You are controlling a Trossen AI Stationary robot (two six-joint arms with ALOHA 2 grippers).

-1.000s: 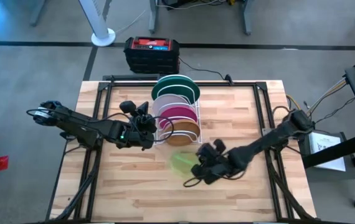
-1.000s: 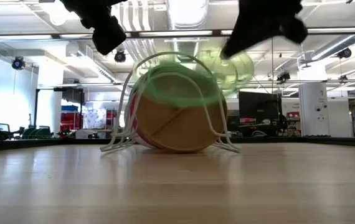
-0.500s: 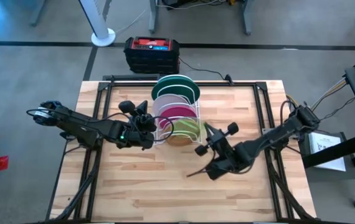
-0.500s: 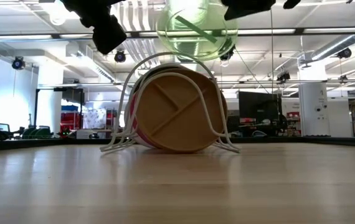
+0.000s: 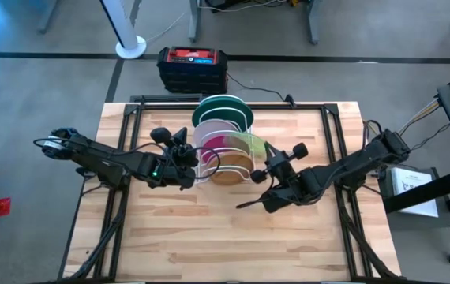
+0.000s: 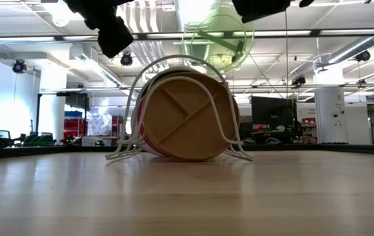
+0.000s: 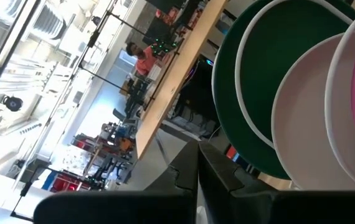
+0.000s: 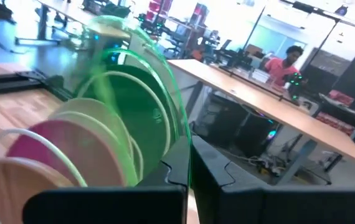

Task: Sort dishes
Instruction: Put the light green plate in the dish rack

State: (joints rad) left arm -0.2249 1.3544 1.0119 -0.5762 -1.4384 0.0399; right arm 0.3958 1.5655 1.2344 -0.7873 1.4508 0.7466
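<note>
The right gripper (image 5: 266, 167), its fingers clamped on the rim of the small translucent lime-green round plastic plate (image 5: 245, 147), holds that plate in the air at centre frame of the high view, above the right side of the middle of the white wire dish rack (image 5: 223, 154). In the low view the plate hangs tilted at top centre, clear of the rack's hoops.

The rack carries four plates on edge, from upper to lower in the high view: the large dark green plate (image 5: 223, 106), the white plate (image 5: 217, 130), the magenta pink plate (image 5: 223, 143) and the brown divided plate (image 5: 229, 164).

To seat the lime plate well, the arm would likely need to bring it upright, line its edge up with a free slot, and lower it straight between the wires before letting go. The wire hoops and the brown plate's rim are what it could catch on.

The left gripper (image 5: 184, 164) waits just left of the rack; its fingers look pressed together on nothing in its wrist view.

A black and red box (image 5: 193, 68) sits on the floor beyond the wooden table (image 5: 170, 237).
</note>
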